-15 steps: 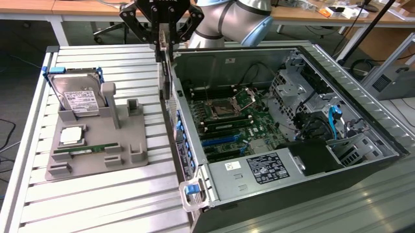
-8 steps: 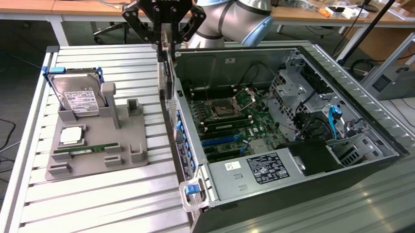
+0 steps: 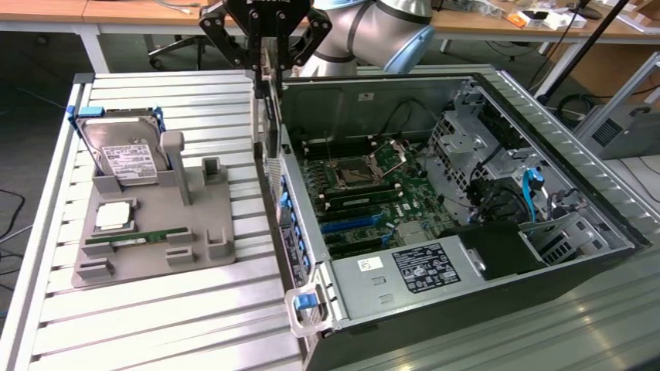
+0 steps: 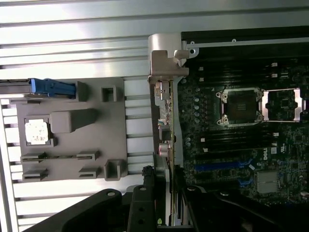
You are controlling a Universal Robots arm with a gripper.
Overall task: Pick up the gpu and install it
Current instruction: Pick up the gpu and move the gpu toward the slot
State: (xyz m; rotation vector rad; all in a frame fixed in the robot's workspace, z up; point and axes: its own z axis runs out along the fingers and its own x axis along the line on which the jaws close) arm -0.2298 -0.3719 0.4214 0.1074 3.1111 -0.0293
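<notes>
Claw [image 3: 266, 68] is clamped on the gpu [image 3: 267, 116], pinching the thin board from both sides, so it's definitely got hold of it. The card hangs straight down, edge-on in the exterior view, above the open PC case [image 3: 484, 309]. It sits roughly over the case's side wall, the one facing the grey parts holder [image 3: 196, 224]. From the wrist camera you can see the silver end bracket [image 4: 164, 58] at the far end of the card, away from the claw's fingers [image 4: 145, 198]. The board runs right along the line where the case wall meets the counter [image 3: 165, 317].

The card isn't seated in anything. It's up in the air, not down on the motherboard [image 3: 413, 193] inside the case. The CPU socket [image 3: 354, 168] in there looks open and bare, and there are blue slots nearer the case's power supply [image 3: 413, 270].

Outside the case, the holder sits on the slatted counter just beside that same wall. It carries a hard drive [image 3: 124, 154] standing up at the end farther from the power supply, then a CPU chip [image 3: 113, 216] lying flat. A green RAM stick [image 3: 139, 236] is laid in a groove near the chip.
</notes>
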